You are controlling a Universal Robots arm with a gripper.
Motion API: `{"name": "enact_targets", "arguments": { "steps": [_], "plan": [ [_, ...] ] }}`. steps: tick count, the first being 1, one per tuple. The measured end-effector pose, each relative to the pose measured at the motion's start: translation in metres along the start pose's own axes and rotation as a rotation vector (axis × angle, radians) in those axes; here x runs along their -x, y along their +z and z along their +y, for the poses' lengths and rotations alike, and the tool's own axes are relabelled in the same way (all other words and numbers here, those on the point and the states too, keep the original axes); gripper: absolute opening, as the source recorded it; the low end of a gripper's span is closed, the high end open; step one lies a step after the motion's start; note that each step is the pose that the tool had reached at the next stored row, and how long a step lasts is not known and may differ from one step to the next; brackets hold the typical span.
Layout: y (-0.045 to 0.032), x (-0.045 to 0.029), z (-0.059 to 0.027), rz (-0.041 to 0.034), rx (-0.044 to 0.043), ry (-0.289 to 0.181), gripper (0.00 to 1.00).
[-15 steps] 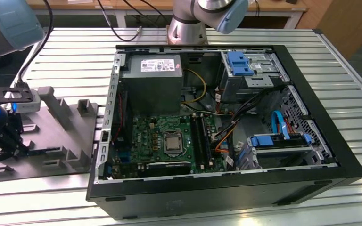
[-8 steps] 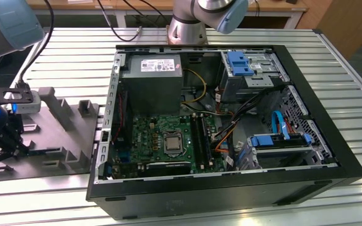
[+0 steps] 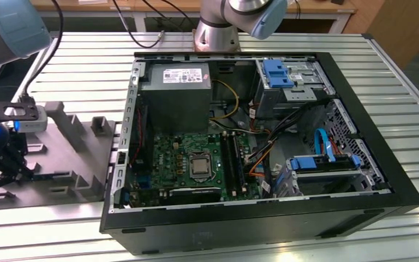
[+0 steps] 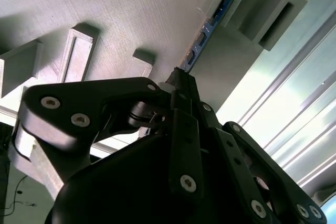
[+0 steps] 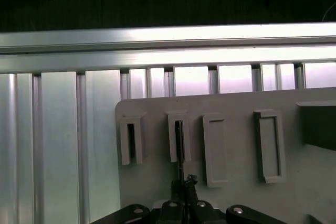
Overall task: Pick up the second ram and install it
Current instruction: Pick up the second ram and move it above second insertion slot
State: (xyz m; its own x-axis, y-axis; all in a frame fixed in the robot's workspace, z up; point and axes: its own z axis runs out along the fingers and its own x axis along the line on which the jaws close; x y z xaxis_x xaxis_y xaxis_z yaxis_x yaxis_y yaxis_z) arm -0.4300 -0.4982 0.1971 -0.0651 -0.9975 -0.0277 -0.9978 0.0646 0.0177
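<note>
Pincer (image 4: 178,80) tips are pinched together on the edge of the ram (image 4: 209,27). It stands on edge in a slot of the grey holder (image 5: 236,145), which lies just beside the open case (image 3: 268,229). We judge the pick-up step is in hand: the grasp looks made, and the stick is not yet lifted. Freeing it calls for a straight pull along the slot, without tilt, or the board may bind. We see a slatted metal table (image 5: 58,145) under everything and a wooden bench (image 3: 318,8) with cables behind.
</note>
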Motion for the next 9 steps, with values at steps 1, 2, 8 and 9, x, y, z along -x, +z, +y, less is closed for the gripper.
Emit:
{"name": "enact_targets", "arguments": {
  "steps": [1, 2, 8, 9],
  "plan": [
    [0.0, 0.0, 0.0, -0.0001, -0.0002, 0.009, 0.12],
    [0.0, 0.0, 0.0, -0.0003, -0.0005, 0.021, 0.12],
    [-0.0005, 0.0001, 0.0, -0.0007, -0.0009, 0.021, 0.12],
    [-0.0007, 0.0001, 0.0, -0.0006, -0.0007, 0.021, 0.12]
  ]
}}
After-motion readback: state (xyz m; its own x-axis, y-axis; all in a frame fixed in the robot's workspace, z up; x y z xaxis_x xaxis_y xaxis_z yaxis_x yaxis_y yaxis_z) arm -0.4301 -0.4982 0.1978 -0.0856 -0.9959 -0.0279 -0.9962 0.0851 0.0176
